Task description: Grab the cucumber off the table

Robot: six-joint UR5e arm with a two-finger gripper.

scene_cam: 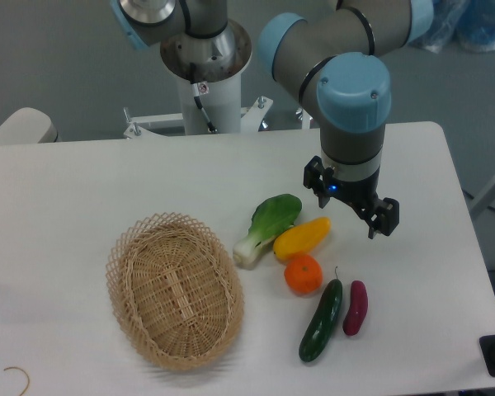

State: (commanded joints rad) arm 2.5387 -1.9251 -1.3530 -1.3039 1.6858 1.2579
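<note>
The cucumber [321, 320] is dark green and glossy and lies on the white table [66, 198] at the front right, its thin stem tip pointing away from me. My gripper [351, 210] hangs above the table, behind and to the right of the cucumber and well apart from it. Its two dark fingers [384, 219] are spread and hold nothing.
A purple eggplant-like piece [355, 308] lies right beside the cucumber on its right. An orange [303, 274] sits just left of the cucumber's stem end. A yellow pepper [302, 238] and a bok choy [268, 227] lie further back. A wicker basket [175, 288] stands to the left.
</note>
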